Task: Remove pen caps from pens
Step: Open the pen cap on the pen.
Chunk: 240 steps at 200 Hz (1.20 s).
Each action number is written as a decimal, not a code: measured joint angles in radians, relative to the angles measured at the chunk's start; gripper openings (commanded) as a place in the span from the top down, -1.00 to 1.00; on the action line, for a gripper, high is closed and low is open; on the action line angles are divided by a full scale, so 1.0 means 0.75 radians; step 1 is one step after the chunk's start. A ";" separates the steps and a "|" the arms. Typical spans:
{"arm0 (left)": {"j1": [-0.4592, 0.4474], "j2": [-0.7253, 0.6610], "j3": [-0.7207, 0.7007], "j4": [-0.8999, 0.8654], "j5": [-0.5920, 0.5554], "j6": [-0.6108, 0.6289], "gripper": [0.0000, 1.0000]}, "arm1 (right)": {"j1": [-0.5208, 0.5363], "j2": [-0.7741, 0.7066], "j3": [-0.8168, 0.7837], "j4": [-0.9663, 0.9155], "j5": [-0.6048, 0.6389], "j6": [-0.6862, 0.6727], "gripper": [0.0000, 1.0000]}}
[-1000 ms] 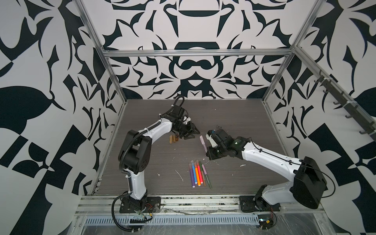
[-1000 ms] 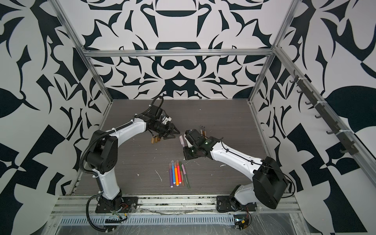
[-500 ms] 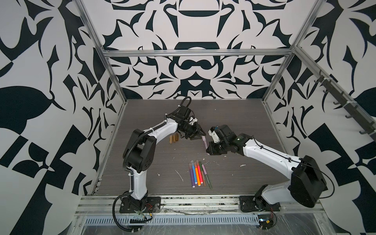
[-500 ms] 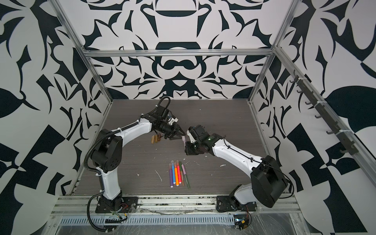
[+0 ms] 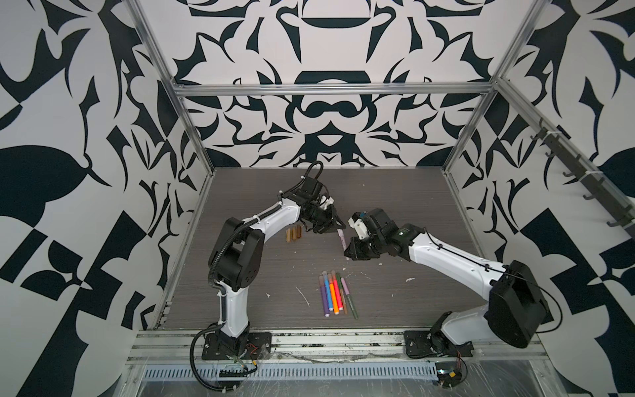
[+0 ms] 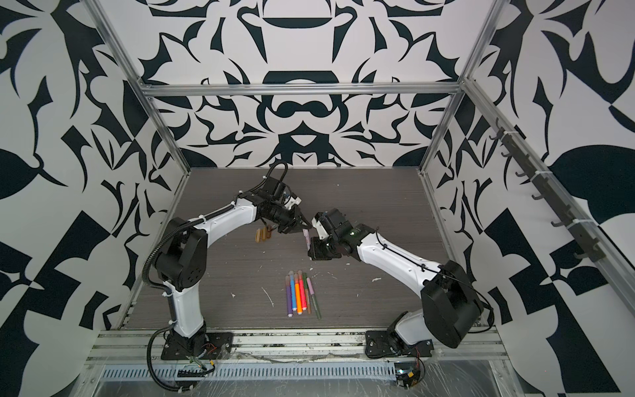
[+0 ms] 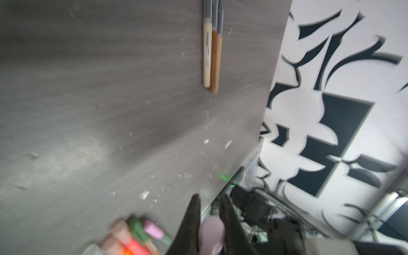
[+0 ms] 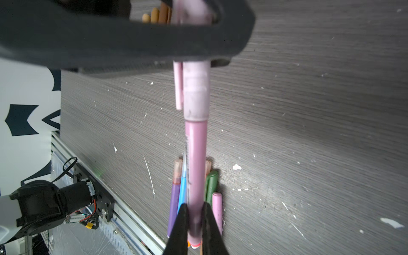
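The right end effector (image 8: 195, 212) pinches the tail of a pink pen (image 8: 196, 159), held in the air above the counter (image 8: 309, 110). The left end effector (image 7: 209, 205) is closed narrowly on its pale pink cap (image 8: 196, 92). The pen looks light, stiff and smooth, so a firm hold on the cap's body and a straight pull along the barrel seem wise.

Left gripper (image 5: 339, 225) now stands at the upper end of the pen (image 5: 341, 240), no longer just short of it. Its jaws, wide a second ago, now press the cap (image 7: 212, 229) from both sides.
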 measured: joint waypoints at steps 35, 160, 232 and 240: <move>0.001 0.000 0.009 0.000 0.002 -0.001 1.00 | -0.002 0.001 0.009 0.002 0.007 0.001 0.64; 0.002 0.001 0.061 -0.011 0.045 -0.007 1.00 | -0.002 0.068 0.038 0.054 0.011 0.022 1.00; 0.248 0.257 0.661 -0.333 0.046 0.094 1.00 | 0.166 -0.033 -0.050 0.167 0.074 0.075 1.00; 0.320 0.296 0.768 -0.337 0.022 0.094 1.00 | 0.237 -0.063 -0.067 0.119 0.071 0.073 1.00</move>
